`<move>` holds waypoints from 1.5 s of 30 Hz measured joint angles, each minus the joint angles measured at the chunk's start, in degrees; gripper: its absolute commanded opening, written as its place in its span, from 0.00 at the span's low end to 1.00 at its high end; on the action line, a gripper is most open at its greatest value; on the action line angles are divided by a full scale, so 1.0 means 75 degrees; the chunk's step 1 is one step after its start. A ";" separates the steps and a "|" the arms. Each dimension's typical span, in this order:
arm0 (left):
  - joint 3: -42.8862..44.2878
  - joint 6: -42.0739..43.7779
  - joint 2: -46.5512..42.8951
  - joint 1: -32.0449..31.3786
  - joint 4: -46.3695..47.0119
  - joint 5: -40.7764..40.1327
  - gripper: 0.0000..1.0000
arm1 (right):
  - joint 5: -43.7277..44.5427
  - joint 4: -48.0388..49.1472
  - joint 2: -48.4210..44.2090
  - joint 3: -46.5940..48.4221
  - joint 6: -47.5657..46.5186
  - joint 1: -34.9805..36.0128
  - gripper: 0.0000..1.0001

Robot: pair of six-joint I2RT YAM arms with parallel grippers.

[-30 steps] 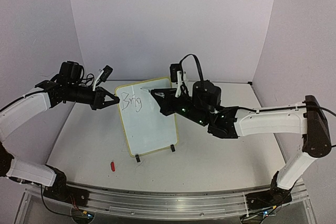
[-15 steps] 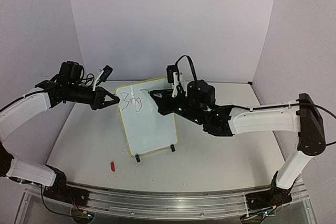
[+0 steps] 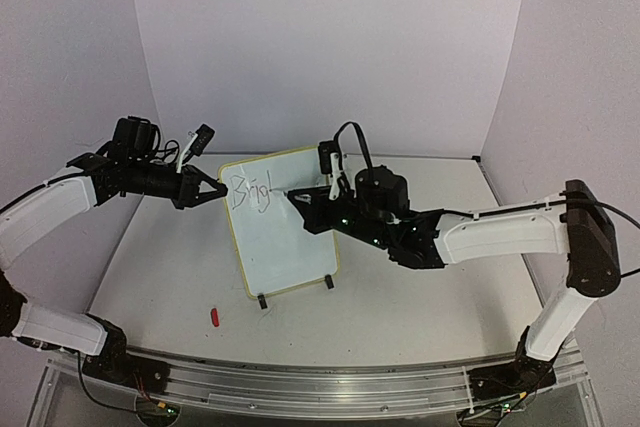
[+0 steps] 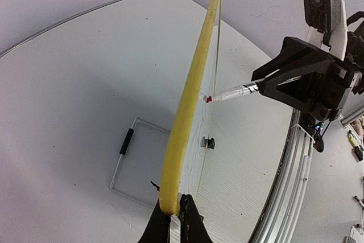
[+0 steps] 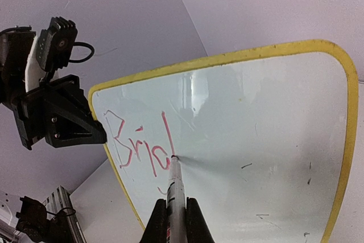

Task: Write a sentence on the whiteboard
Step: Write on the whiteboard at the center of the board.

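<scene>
We found the whiteboard (image 3: 285, 247) upright on the surface (image 3: 420, 297), left tool (image 3: 217, 191) at its left edge, right tool (image 3: 292, 196) holding the marker (image 5: 175, 189) against its face at the right end of the sentence (image 3: 250, 192); a cap (image 3: 214, 317) lay before it, leftward.

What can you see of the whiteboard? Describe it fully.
The whiteboard is a glossy white panel with a thin yellow rim and rounded corners, standing on two black feet on the table. The left gripper pinches its edge; a marker in the right gripper touches its face beside red writing starting "Bri".
</scene>
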 measured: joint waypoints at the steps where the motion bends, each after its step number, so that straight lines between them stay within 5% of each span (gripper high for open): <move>1: 0.0000 -0.0004 0.0000 0.0000 0.0002 -0.0004 0.00 | -0.0034 -0.0004 0.0000 -0.0051 0.0041 0.0002 0.00; 45: 0.0000 -0.0007 0.0000 -0.0003 0.0011 -0.0016 0.00 | 0.0472 0.0588 -0.0093 -0.0425 0.0220 0.0034 0.00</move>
